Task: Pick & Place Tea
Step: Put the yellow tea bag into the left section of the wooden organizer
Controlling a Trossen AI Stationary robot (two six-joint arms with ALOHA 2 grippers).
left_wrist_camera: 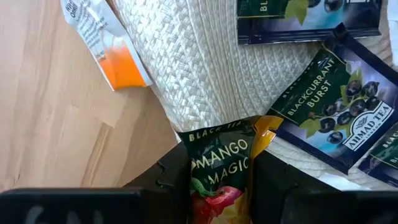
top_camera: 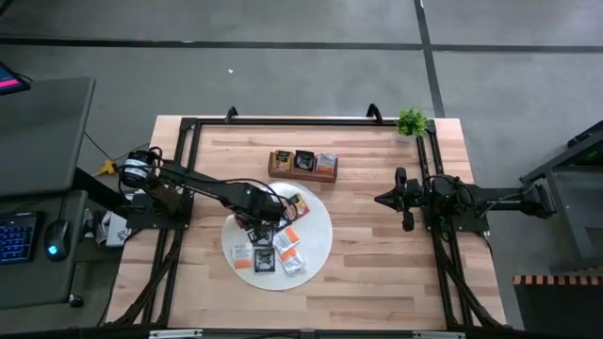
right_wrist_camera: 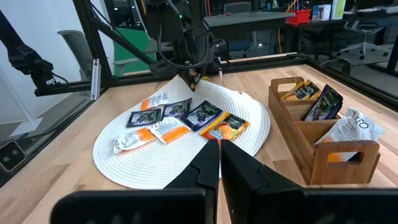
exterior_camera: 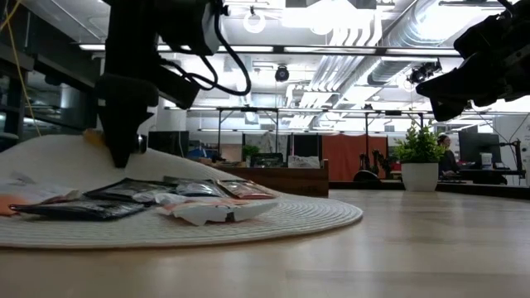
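Two robot arms are at a wooden table (top_camera: 377, 264). L arm reaches in over the round white mat (top_camera: 316, 250). L gripper (left_wrist_camera: 221, 186) is pinching a tea sachet w/ "Mango Magic" on it (left_wrist_camera: 217, 174), black at one end, red & yellow below. Its fingers (left_wrist_camera: 168, 177) press on both sides of the sachet. In the L wrist view the held sachet hangs right at the mat's edge, where the white weave meets the bare wood. In the R wrist view the same gripper holds it just above the far edge of the mat.

More tea lies flat on the mat: dark sachets (right_wrist_camera: 202, 114), orange ones (right_wrist_camera: 227, 126) & white ones (right_wrist_camera: 127, 142), close together, some touching. A dark one reads "Blackcurrant Burst" (left_wrist_camera: 333, 112). One white & orange sachet (left_wrist_camera: 102, 40) lies off the mat on the bare wood, just beside the rim.

A brown wooden tray (top_camera: 302, 165) w/ 3 parts sits near the mat, toward the back of the table. Each part has tea in it: orange-marked, dark, & white.

R arm waits on its own side, well apart from the mat. R gripper (right_wrist_camera: 220, 158) has its fingers pressed together & holds nothing.

A small green plant in a white pot (top_camera: 411, 122) stands at the back corner on the R side.
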